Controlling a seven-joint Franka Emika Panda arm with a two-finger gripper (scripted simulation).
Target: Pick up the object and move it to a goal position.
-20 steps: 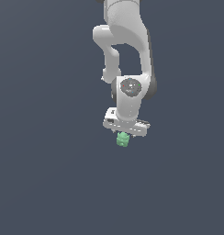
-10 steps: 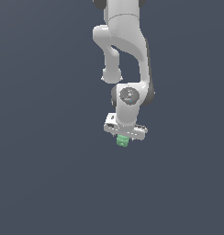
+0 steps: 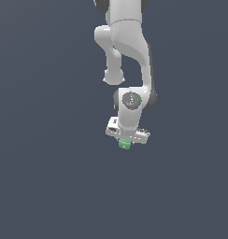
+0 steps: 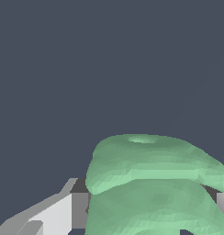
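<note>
The object [image 3: 124,144] is a tiny light-green lumpy block, seen in the exterior view just under the white arm's hand. My gripper [image 3: 124,142] is shut on it, and only the block's lower part shows below the hand. In the wrist view the object [image 4: 155,188] fills the near field as a large bumpy green mass, with a grey-white finger [image 4: 54,215] pressed against one side and a sliver of the other finger [image 4: 222,202] at the frame's edge. No goal marker shows in either view.
The white arm [image 3: 127,51] reaches down from the top of the exterior view. Everything around it is a plain dark grey-blue surface with no other object or edge showing.
The hand has moved slightly lower in the exterior view and kept about the same left-right place. The fingers, open before, have closed on the block.
</note>
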